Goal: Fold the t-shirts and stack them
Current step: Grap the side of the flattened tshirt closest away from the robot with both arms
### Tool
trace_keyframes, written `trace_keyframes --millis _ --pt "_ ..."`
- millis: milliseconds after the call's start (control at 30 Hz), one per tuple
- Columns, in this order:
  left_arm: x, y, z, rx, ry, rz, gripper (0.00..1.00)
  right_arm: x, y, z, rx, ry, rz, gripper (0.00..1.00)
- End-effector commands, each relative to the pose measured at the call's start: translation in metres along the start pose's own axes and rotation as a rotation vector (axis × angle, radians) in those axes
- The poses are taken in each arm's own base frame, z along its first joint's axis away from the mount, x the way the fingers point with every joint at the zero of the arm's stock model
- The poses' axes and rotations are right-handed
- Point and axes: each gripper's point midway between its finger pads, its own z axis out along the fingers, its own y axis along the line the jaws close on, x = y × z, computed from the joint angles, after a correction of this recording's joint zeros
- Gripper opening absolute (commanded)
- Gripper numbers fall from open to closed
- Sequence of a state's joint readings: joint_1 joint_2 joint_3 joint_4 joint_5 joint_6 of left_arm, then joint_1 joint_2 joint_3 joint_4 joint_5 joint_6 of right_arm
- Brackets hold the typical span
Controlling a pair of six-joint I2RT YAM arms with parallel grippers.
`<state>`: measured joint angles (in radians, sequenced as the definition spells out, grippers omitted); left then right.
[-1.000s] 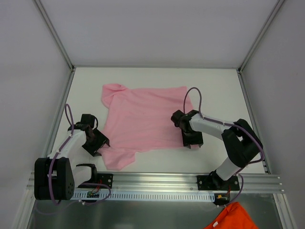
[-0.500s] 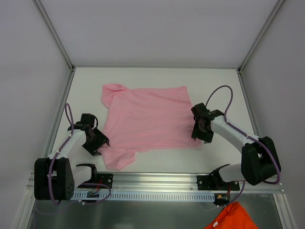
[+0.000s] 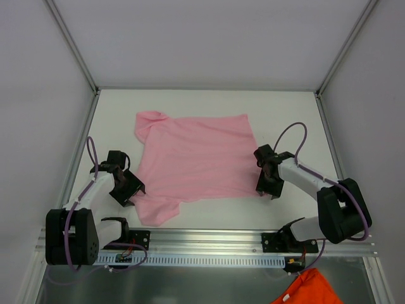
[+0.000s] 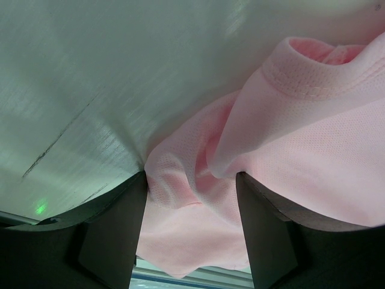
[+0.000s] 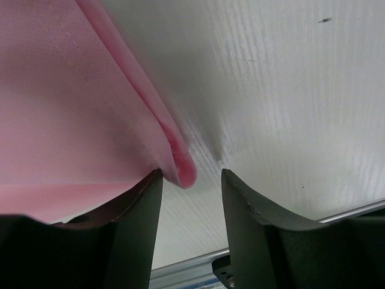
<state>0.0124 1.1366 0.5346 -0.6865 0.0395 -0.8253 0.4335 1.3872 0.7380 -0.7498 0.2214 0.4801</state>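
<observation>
A light pink t-shirt lies spread on the white table, with one sleeve curled at the far left and another bunched at the near left. My left gripper sits low at that near-left sleeve. In the left wrist view it stands open, with rumpled pink fabric lying between its fingers. My right gripper is at the shirt's near right corner. In the right wrist view it is open, and the folded corner rests just inside the left finger.
An aluminium rail holding both arm bases runs along the near edge. An orange cloth lies below it at the bottom right. White walls and metal posts close in the table on three sides.
My right arm swung from over the shirt's right part out to its right edge, then shifted slightly at the near right corner, its jaws narrowing slightly. The left arm has not moved.
</observation>
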Motion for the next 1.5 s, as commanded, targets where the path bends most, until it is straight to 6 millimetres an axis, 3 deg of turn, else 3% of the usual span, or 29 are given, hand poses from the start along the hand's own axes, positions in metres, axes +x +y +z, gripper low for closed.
trace_keyframes --millis 0,333,567,933,1033,1067,1167,1333,1467 --pt "-0.01 -0.004 -0.004 -0.003 -0.036 0.016 0.61 -0.001 0.0 0.005 0.01 -0.003 0.029 0.48" --pt "-0.009 -0.002 -0.003 -0.009 -0.035 0.017 0.61 -0.005 0.012 0.011 -0.052 -0.023 0.031 0.32" --pt "-0.009 -0.002 -0.003 -0.008 -0.036 0.013 0.53 -0.018 0.015 0.002 -0.06 -0.058 0.014 0.04" --pt "-0.008 -0.002 -0.002 -0.01 -0.034 0.007 0.24 -0.024 0.018 -0.006 -0.073 -0.074 -0.009 0.01" --pt "-0.008 -0.002 -0.002 -0.01 -0.034 0.005 0.22 -0.023 0.019 -0.005 -0.078 -0.066 -0.018 0.01" --pt "-0.008 -0.002 -0.002 -0.011 -0.033 0.007 0.23 -0.023 0.02 -0.005 -0.081 -0.066 -0.019 0.01" --pt "-0.007 -0.001 0.0 -0.015 -0.024 0.008 0.46 -0.023 0.021 -0.005 -0.089 -0.063 -0.024 0.01" --pt "-0.007 -0.005 -0.002 0.003 -0.023 0.011 0.5 -0.022 0.02 -0.006 -0.087 -0.063 -0.032 0.01" --pt "-0.006 -0.004 -0.005 -0.001 -0.019 0.005 0.64 -0.022 0.02 -0.004 -0.08 -0.061 -0.036 0.01"
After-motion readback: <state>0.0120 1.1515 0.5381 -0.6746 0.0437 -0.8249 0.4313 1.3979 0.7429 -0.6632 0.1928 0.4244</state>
